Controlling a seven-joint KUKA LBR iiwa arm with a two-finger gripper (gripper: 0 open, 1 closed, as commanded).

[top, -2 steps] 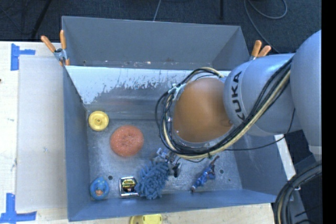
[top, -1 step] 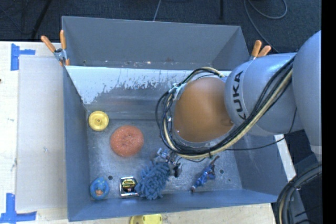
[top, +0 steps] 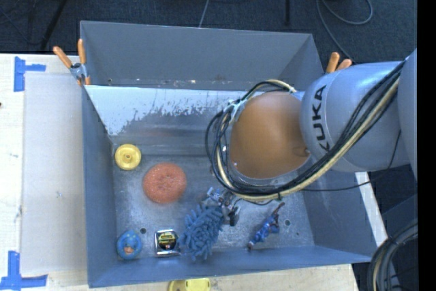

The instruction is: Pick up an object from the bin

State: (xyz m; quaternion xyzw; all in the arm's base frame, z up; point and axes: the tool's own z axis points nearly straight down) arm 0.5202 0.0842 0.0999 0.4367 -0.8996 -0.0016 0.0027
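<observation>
Toward the front of a grey metal bin (top: 95,146), seen from above, the robot arm (top: 354,119) reaches in from the right. Its orange-brown wrist cover (top: 266,136), ringed with cables, hangs over the middle right of the floor. Below the cover, the gripper (top: 225,206) sits at the upper end of a blue shaggy mop-like bundle (top: 201,232) lying near the front wall. Whether the gripper is open or closed, or has hold of anything, cannot be told. 6 things lie in the bin. Just left of the bundle is a small yellow and silver tape measure (top: 165,240), then a blue round piece (top: 129,244) near the front left corner. A red-orange round scrubber (top: 164,182) and a yellow disc (top: 127,157) lie further back on the left. A small blue clip-like piece (top: 264,232) lies right of the gripper. Open floor runs along the back wall.
</observation>
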